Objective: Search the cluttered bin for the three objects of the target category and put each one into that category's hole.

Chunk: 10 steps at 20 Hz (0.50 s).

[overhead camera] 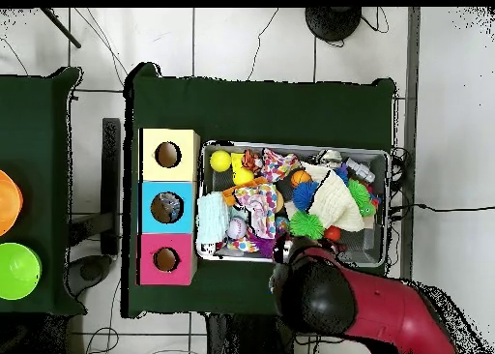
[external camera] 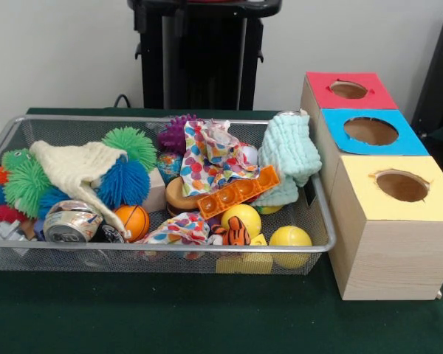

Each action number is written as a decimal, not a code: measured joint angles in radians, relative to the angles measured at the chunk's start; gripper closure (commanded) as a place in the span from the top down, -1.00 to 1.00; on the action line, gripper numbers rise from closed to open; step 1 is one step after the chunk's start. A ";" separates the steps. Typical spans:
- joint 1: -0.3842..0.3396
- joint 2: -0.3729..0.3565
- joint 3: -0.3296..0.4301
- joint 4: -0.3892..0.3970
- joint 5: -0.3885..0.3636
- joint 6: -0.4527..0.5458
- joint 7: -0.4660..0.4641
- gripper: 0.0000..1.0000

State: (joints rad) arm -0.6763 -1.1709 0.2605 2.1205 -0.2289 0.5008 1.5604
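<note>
The wire mesh bin [external camera: 170, 249] sits on the green table, full of toys and cloths; it also shows in the overhead view [overhead camera: 295, 145]. A clear crinkly bottle [external camera: 1, 230] lies partly buried in the bin's near left corner; the overhead view shows it at the bin's top right [overhead camera: 360, 168]. No other clear bottle shows. The blue-topped box's hole [external camera: 371, 131] is the middle one of three, and in the overhead view [overhead camera: 166, 207] something pale shows inside it. My red arm [overhead camera: 387, 311] hangs over the bin's bottom edge. Its gripper is in view.
The red-topped box [external camera: 348, 90] and the yellow-topped box [external camera: 402, 186] flank the blue one. In the bin lie a silver can [external camera: 72, 221], a white knit cloth [external camera: 77, 169], a mint cloth [external camera: 288, 155], an orange tray [external camera: 238, 193], yellow balls [external camera: 290, 240] and fuzzy balls [external camera: 124, 183].
</note>
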 measured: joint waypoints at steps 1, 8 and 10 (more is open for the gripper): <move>-0.020 0.000 0.004 0.009 -0.012 -0.008 0.000 1.00; -0.127 0.029 0.031 0.067 -0.137 -0.099 0.000 1.00; -0.140 0.043 0.032 0.076 -0.164 -0.119 0.000 1.00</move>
State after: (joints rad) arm -0.8161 -1.1279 0.2924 2.1962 -0.3932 0.3814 1.5604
